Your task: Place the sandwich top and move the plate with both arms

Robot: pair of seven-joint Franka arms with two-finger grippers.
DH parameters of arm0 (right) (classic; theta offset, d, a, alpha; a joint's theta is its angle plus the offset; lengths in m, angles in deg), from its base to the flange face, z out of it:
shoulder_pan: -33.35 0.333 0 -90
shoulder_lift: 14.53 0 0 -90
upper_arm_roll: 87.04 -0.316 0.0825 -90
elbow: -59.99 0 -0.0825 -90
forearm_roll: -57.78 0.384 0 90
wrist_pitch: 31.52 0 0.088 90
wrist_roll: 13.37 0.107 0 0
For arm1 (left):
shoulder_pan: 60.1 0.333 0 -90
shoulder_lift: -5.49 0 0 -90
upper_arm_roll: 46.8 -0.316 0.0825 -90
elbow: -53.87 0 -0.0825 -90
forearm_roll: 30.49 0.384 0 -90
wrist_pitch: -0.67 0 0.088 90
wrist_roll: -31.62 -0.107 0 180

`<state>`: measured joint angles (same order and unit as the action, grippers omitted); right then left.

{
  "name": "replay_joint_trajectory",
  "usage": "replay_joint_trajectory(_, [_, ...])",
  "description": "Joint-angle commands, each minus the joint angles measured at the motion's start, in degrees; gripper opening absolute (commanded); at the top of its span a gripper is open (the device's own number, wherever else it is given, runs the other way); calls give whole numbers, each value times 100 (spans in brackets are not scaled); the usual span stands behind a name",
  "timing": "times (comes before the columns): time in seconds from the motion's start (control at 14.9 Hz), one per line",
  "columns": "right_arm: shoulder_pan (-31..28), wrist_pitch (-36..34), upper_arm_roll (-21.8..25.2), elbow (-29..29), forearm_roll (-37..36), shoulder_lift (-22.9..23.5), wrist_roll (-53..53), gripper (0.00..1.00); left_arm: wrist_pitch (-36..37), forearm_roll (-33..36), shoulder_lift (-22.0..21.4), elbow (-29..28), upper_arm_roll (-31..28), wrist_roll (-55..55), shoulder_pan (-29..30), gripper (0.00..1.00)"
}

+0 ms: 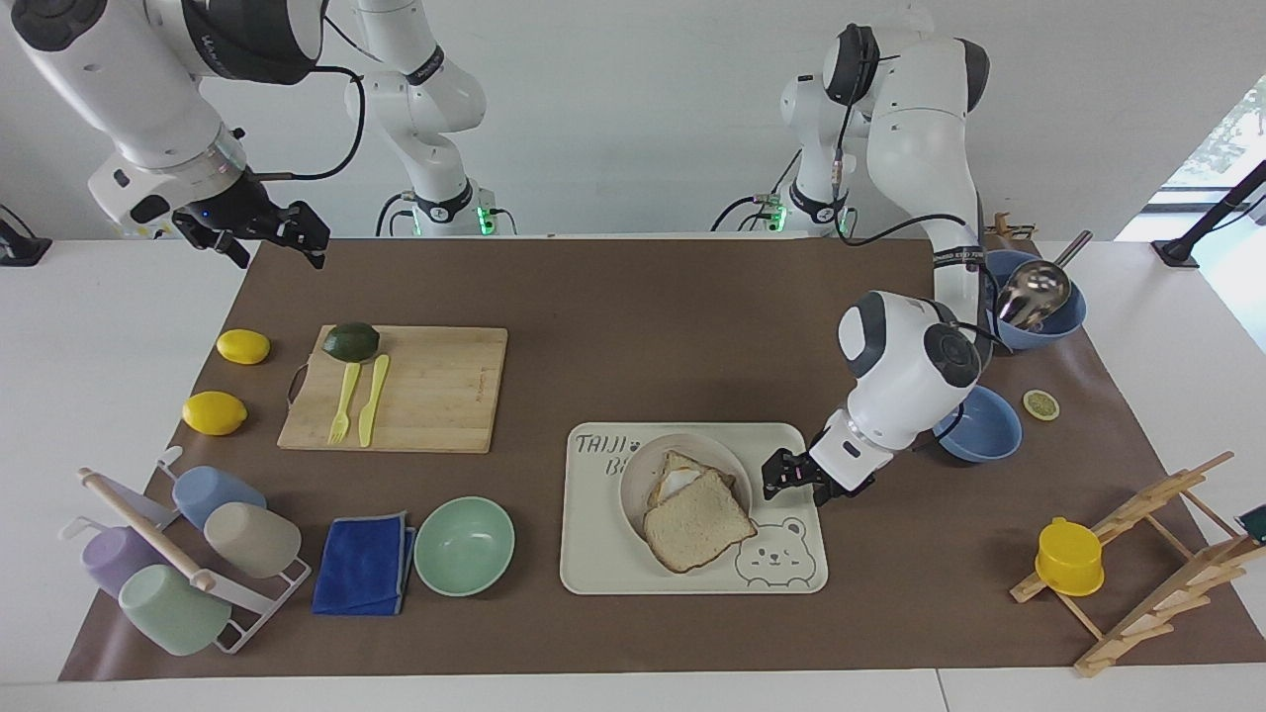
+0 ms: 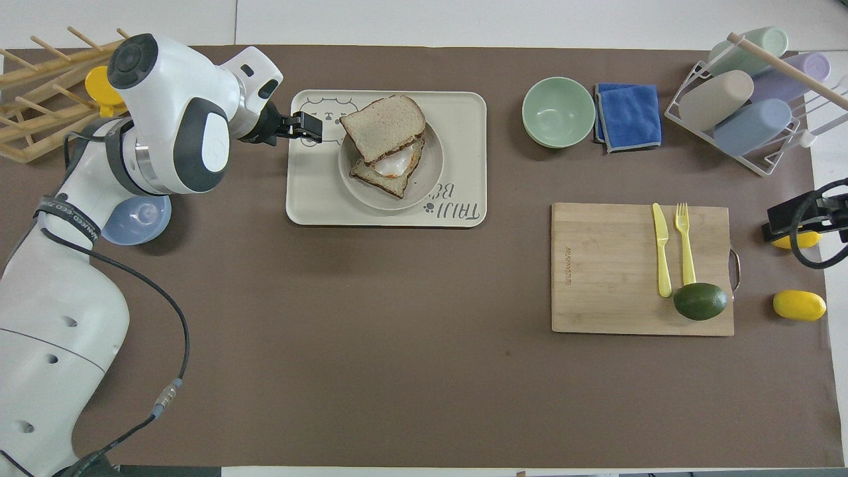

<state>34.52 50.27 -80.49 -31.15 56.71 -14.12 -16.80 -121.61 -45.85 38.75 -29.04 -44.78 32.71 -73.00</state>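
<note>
The sandwich top [image 1: 698,520] lies askew on the egg toast [image 1: 680,475] in the plate [image 1: 638,473], low-centre in the facing view, overhanging onto the bear tray [image 1: 593,564] — set down, not squared. The left gripper [image 1: 788,473] hovers just beside it over the tray, holding nothing; its fingers are spread almost fully. The right gripper [image 1: 259,233] waits upper left, apparently spread and empty.

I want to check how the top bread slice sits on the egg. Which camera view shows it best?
The overhead view: the sandwich top lies skewed, leaving egg and toast uncovered on the side nearer the robots. The facing view shows the slice overhanging the plate, hiding most of the egg.
</note>
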Motion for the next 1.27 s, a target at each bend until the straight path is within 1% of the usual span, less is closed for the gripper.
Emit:
replay_joint_trajectory(0.0, [-12,48,4,-106,133,-111,97,100,887,286,-774,-94,-306,-39,6,100])
replay_joint_trajectory(0.07, [-12,48,4,-114,133,-111,97,100,1195,339,-1064,-129,-333,14,15,100])
replay_joint_trajectory(0.27, [-12,48,4,-114,133,-111,88,100,1969,664,-1671,-129,-561,41,6,100])
replay_joint_trajectory(0.47, [-12,48,4,-106,133,-111,97,100,2435,1051,-2260,-147,-562,49,111,100])
replay_joint_trajectory(0.6, [-12,48,4,-106,133,-120,97,100,2778,1087,-2550,-155,-561,49,191,100])
replay_joint_trajectory(0.87, [-12,48,4,-114,133,-112,97,100,3727,1447,-3289,-418,-500,75,279,100])
replay_joint_trajectory(1.0, [-12,48,4,-106,133,-112,97,100,3861,1553,-3526,-716,-378,285,305,100])
replay_joint_trajectory(1.14, [-12,48,4,-106,133,-111,97,100,3721,1553,-3790,-1199,-246,401,358,100])
replay_joint_trajectory(1.2, [-12,48,4,-106,133,-111,97,100,3511,1553,-3852,-1323,-210,418,349,100])
